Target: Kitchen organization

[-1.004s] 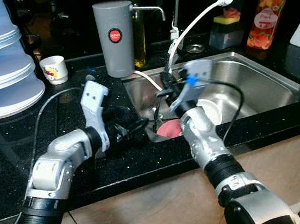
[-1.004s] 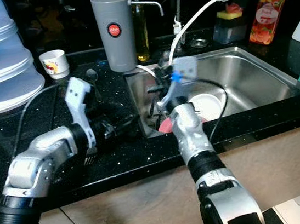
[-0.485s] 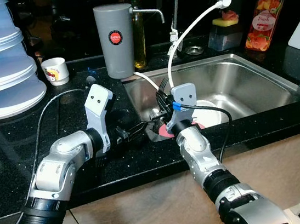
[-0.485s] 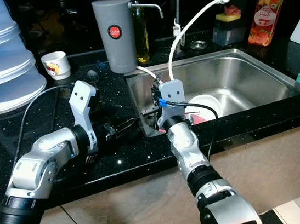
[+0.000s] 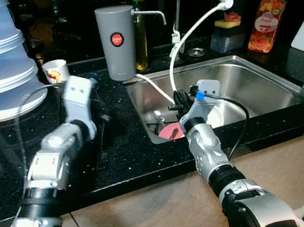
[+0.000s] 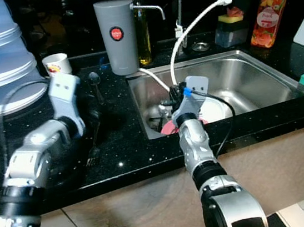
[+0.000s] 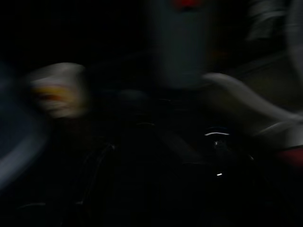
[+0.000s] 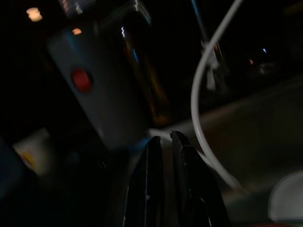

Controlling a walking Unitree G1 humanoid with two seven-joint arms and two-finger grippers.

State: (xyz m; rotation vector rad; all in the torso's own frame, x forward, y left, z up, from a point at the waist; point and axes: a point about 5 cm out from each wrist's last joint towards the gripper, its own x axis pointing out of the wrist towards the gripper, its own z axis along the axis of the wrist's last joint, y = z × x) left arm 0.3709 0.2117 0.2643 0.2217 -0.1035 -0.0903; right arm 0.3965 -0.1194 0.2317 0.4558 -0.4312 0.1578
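Dishes, a white plate (image 5: 215,115) and red plate (image 5: 170,131), look slippery and breakable, best pinched at rims; right pincer (image 8: 164,142) nearly pressed together, left unclear

Fork (image 6: 93,149) on counter (image 6: 123,151), left of sink (image 6: 248,78)

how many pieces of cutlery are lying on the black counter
2: a spoon lies near the grey canister, and a fork lies nearer the counter's front edge, by the left arm. More may be hidden behind the arm or in the sink.

The red round label on the grey canister (image 5: 116,40) is unreadable.
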